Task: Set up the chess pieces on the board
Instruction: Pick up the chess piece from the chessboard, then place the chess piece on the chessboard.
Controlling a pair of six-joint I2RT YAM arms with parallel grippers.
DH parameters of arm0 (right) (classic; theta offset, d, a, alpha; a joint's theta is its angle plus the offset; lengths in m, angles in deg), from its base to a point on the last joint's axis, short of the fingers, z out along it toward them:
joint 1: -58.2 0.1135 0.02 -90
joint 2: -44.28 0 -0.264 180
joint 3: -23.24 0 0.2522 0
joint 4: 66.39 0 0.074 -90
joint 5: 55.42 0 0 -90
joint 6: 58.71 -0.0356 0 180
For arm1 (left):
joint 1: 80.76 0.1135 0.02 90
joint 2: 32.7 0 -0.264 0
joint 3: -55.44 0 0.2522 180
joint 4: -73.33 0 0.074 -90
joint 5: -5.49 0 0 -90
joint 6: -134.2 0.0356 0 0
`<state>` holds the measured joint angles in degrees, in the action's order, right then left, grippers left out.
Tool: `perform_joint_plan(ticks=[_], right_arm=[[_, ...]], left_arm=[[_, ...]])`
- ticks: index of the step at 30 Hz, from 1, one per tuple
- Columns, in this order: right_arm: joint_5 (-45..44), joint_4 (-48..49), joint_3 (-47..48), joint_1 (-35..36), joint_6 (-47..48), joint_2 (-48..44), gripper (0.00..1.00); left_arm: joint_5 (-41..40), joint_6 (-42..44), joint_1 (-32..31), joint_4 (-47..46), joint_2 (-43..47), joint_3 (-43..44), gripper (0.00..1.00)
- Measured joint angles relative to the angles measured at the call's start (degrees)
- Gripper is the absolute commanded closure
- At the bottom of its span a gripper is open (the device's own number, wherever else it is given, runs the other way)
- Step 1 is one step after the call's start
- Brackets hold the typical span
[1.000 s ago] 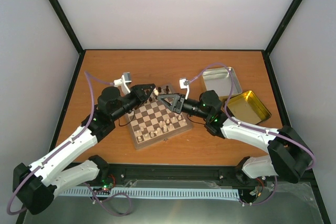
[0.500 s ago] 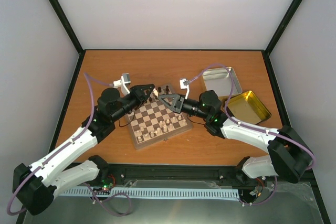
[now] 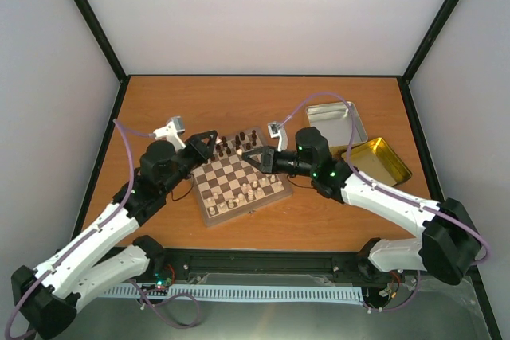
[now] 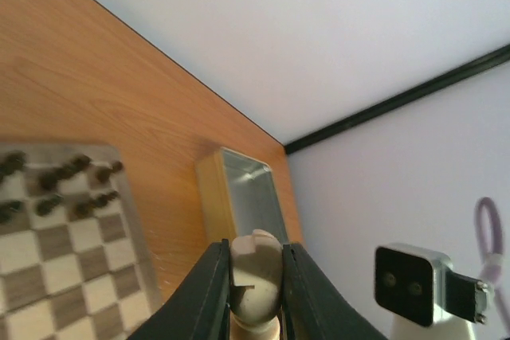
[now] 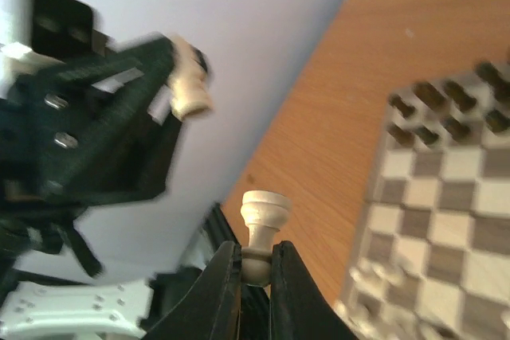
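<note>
The board (image 3: 227,174) lies mid-table, with dark chessmen along its far edge and several cream chess pieces (image 3: 245,194) on its near rows. My left gripper (image 3: 209,144) hovers off the board's far left corner. In the left wrist view this gripper (image 4: 256,248) is shut on a cream piece with a notched head (image 4: 256,272). My right gripper (image 3: 249,156) hovers over the board's far side. In the right wrist view it (image 5: 255,254) is shut on a cream pawn (image 5: 263,220), base outward. The left gripper's piece (image 5: 190,77) shows there too, and so does the board (image 5: 446,197).
A silver metal tin (image 3: 335,123) sits at the back right, also in the left wrist view (image 4: 249,197). A gold tin (image 3: 376,162) lies beside it. Dark chessmen (image 4: 56,181) crowd the board's far rows. The two grippers face each other closely above the board.
My left gripper has pulled back to the left, off the board's far corner, with its piece. My right arm has come down slightly, and its gripper has closed on the pawn.
</note>
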<state>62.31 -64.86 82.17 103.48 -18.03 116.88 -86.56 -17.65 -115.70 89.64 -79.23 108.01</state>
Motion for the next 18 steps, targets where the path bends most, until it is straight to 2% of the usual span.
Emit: perform_joint_plan(ticks=[3, 9, 18], right_arm=[[-0.3, -12.3, 5.0, 0.0, 4.6, 1.4, 0.94], [-1.7, -36.5, 18.0, 0.2, 15.6, 10.6, 0.94], [-8.0, -60.7, 40.2, 4.3, 25.0, 29.8, 0.95]], left_arm=[[-5.0, 5.2, 0.1, 5.3, 1.5, 1.3, 0.85], [-15.5, 16.9, 0.2, 16.5, 6.0, 6.1, 0.84], [-22.1, 28.8, 0.2, 23.5, 12.9, 7.5, 0.83]])
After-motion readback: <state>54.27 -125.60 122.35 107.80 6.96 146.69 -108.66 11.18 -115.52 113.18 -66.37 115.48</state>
